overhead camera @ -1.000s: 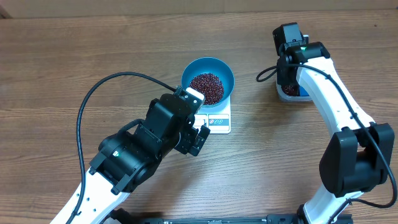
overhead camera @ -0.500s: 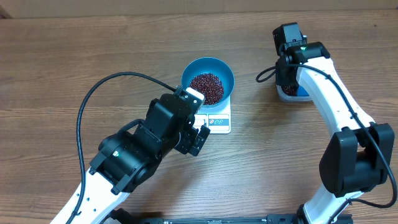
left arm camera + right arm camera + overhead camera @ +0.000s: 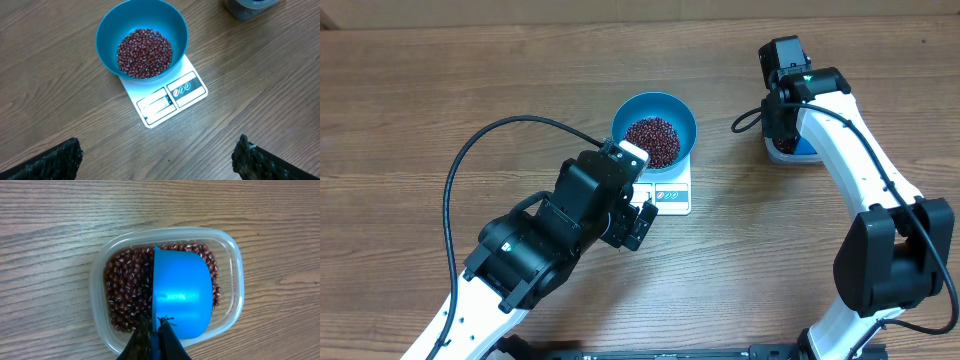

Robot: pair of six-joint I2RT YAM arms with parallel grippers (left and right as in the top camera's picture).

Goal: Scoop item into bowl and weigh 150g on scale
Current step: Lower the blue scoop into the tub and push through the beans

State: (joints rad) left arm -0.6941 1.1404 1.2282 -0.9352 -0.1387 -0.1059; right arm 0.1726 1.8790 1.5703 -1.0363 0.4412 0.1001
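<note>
The bright-blue bowl stands on the white scale and holds a heap of dark red beans. In the left wrist view, bowl, beans and scale lie ahead of my left gripper. It is open wide over bare wood, short of the scale's display edge. My right gripper is shut on the handle of a small blue scoop. The scoop sits inside the clear tub, its blue outer side towards the camera, on more beans.
The clear tub stands at the right, partly hidden under my right arm. A black cable loops over the table left of the scale. My left arm covers the front left.
</note>
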